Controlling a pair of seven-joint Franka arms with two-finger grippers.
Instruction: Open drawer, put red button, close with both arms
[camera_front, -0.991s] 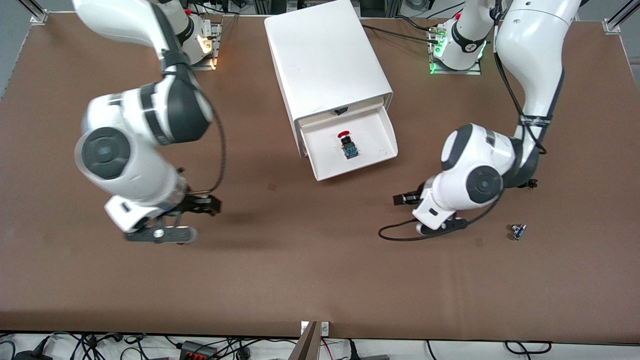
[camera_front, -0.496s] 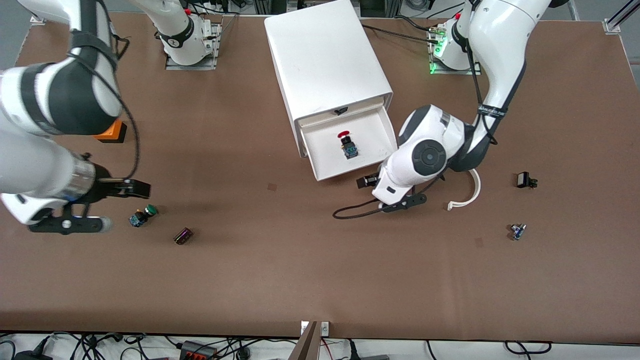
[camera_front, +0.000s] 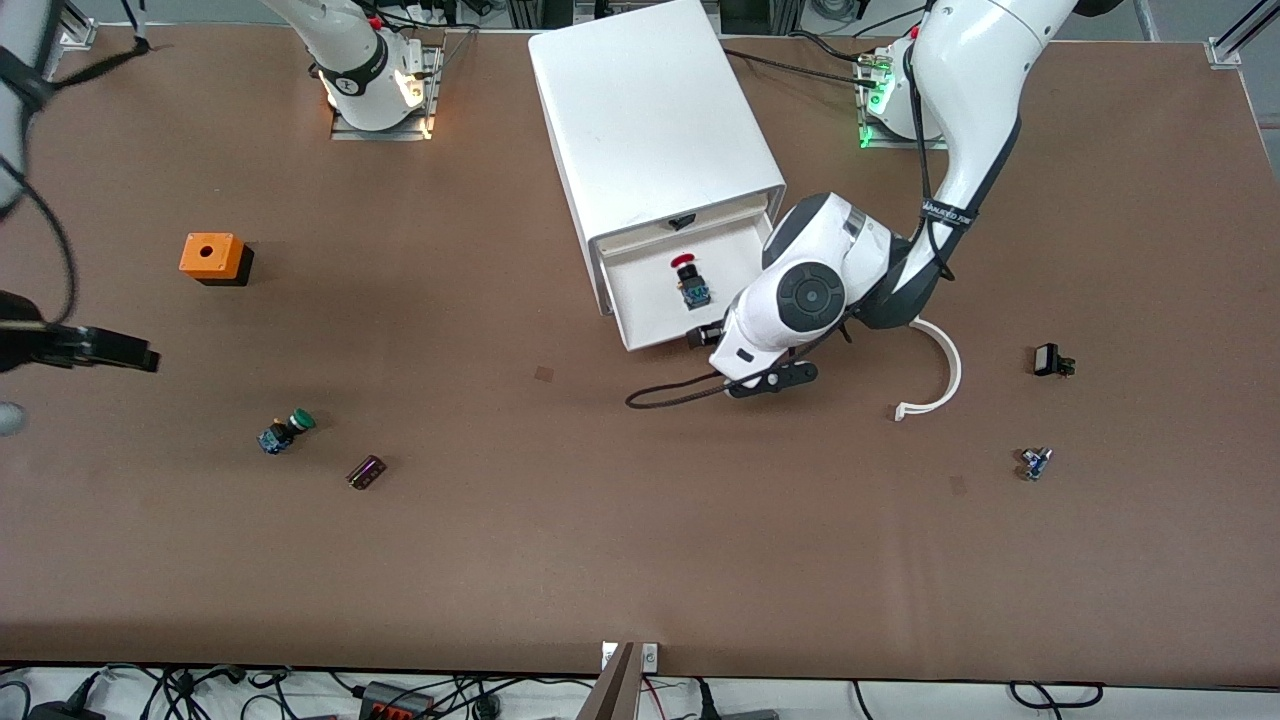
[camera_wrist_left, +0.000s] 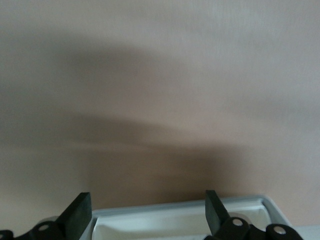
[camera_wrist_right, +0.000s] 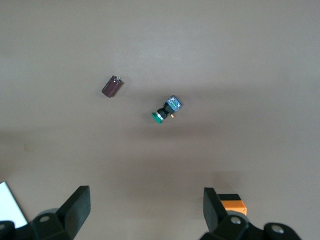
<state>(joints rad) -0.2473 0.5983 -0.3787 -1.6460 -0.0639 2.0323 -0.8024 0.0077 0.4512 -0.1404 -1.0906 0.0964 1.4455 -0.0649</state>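
The red button (camera_front: 688, 280) lies in the open white drawer (camera_front: 622, 318) of the white cabinet (camera_front: 650, 110). My left gripper (camera_front: 705, 335) is open and empty at the drawer's front edge, low over the table. In the left wrist view its fingers (camera_wrist_left: 79, 214) straddle the drawer's white rim (camera_wrist_left: 180, 219), and the button is out of that view. My right gripper (camera_front: 110, 352) is open and empty, up over the table at the right arm's end, away from the drawer. The right wrist view shows its open fingers (camera_wrist_right: 79, 207) over the table with the green-capped button, the purple cylinder and part of the orange box.
An orange box (camera_front: 212, 258), a green-capped button (camera_front: 285, 432) and a purple cylinder (camera_front: 366, 471) lie toward the right arm's end. A white curved piece (camera_front: 938, 385), a black part (camera_front: 1050, 360) and a small blue part (camera_front: 1035, 462) lie toward the left arm's end.
My left gripper has moved to the drawer's front edge, and the drawer has slid in a little. My right arm has swung away toward its end of the table, uncovering the orange box and green button.
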